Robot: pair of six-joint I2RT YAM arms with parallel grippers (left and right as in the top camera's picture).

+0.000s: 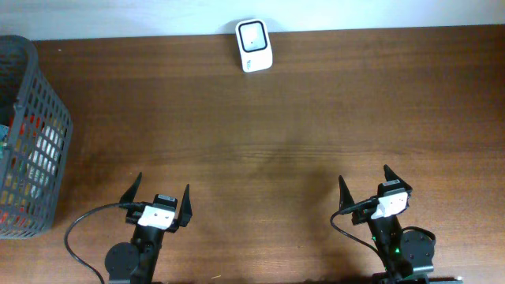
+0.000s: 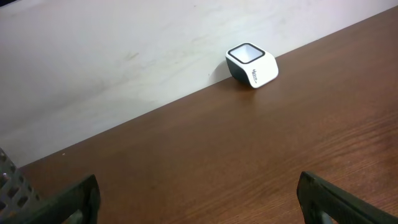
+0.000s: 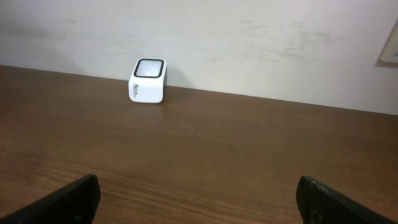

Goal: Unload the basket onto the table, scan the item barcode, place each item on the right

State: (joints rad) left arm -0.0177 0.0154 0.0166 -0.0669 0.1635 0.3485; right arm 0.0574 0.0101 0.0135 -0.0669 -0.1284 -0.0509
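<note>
Grey mesh basket (image 1: 55, 142) at my far left holds jumbled coloured items (image 1: 16, 158); I judge the one to scan is among them. My left end effector (image 1: 163, 183) hovers wide and empty. Centre back on the surface (image 1: 260, 134) sits the white scanner (image 1: 254, 46). My right end effector (image 1: 364, 175) is wide and empty too. Nothing is picked yet, so next I reach the left arm into the basket.
</note>
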